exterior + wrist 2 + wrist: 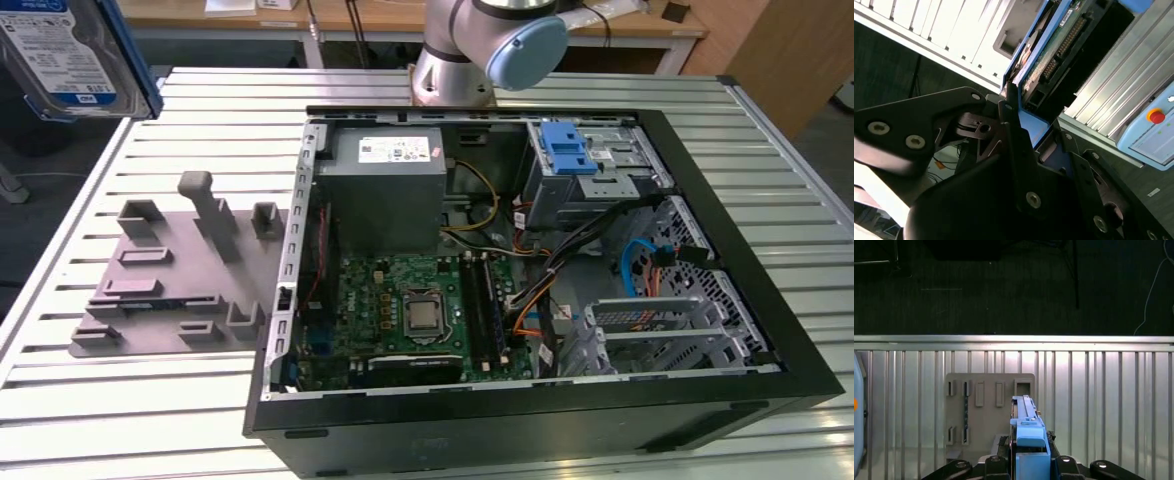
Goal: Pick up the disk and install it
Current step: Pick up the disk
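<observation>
The disk (60, 55) hangs in the air at about ten o'clock in the exterior view, label side showing, well apart from the open computer case (534, 425). The case lies on the slatted metal surface (134, 420). In the first wrist view the claw (1030, 466) is pressed onto the disk's blue carrier, with the disk seen edge-on. The second wrist view shows black fingers (1011, 130) on either side of it. A grey fixture plate (160, 290) sits on the surface at nine o'clock from the case. The arm's base (461, 70) stands at twelve o'clock from the case. Inside the case, a drive bay with a blue latch (567, 150) sits at about one o'clock.
</observation>
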You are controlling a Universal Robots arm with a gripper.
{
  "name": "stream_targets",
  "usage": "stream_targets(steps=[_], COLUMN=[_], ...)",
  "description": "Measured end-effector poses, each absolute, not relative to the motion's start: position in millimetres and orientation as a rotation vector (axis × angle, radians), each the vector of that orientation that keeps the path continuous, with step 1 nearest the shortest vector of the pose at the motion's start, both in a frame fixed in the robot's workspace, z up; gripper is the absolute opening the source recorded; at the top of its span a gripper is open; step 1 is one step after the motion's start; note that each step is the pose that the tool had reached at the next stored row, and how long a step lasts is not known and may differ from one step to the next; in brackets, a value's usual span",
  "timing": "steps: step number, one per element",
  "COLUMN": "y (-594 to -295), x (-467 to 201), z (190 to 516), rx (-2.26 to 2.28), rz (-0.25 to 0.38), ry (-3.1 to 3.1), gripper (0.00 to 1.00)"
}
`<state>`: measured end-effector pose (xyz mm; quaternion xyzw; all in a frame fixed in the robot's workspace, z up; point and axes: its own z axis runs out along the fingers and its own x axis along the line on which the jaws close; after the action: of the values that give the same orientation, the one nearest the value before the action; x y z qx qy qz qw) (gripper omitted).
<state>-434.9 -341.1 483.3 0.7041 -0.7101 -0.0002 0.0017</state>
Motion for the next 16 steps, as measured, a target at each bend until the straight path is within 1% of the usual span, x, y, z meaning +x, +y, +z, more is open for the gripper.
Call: stream_targets(steps=[10,16], y=[-348.7,-362.1], x=[-422.6,-419.9], z=[483.2,483.1], rx=[2.209,2.209], rz=[0.000,-0.001], ry=[-2.229,-2.229], gripper=[0.36,0.36])
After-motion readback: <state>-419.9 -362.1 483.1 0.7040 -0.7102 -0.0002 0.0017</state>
